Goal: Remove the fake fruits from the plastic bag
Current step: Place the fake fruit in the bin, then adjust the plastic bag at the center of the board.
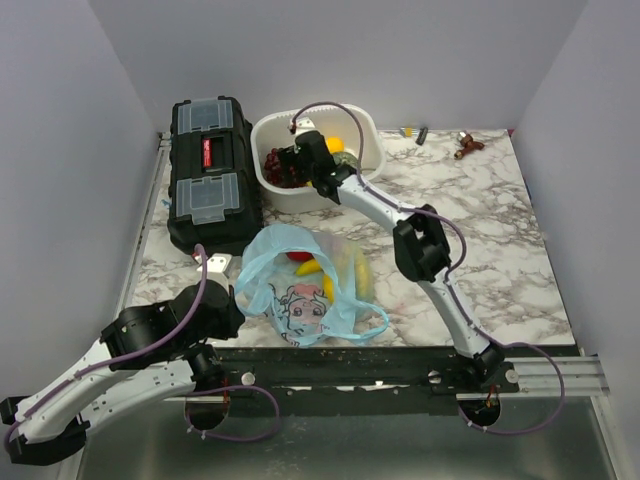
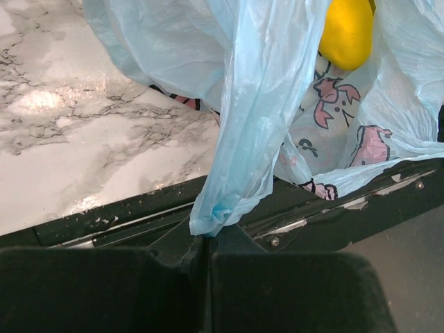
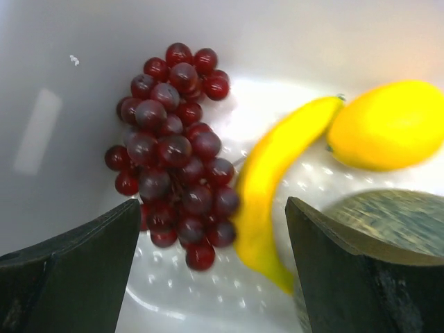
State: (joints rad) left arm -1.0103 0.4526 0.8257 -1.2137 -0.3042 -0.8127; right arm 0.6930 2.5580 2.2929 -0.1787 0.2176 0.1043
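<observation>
The light-blue plastic bag (image 1: 305,290) with the cartoon girl face lies near the table's front edge. A red piece (image 1: 300,256) and yellow bananas (image 1: 312,268) show through it. My left gripper (image 1: 225,308) is shut on the bag's twisted handle (image 2: 225,201), and a yellow fruit (image 2: 347,31) shows inside the bag. My right gripper (image 3: 211,208) hangs open in the white tub (image 1: 365,130), nothing between its fingers. Below it lie a dark grape bunch (image 3: 173,166), a banana (image 3: 274,184), an orange-yellow lemon (image 3: 388,125) and a dull-green melon (image 3: 388,215).
A black toolbox (image 1: 210,170) stands left of the tub. The small white bracket by the bag is part of my left gripper. Small bits (image 1: 467,145) lie at the back right. A black rail (image 1: 400,355) runs along the front edge.
</observation>
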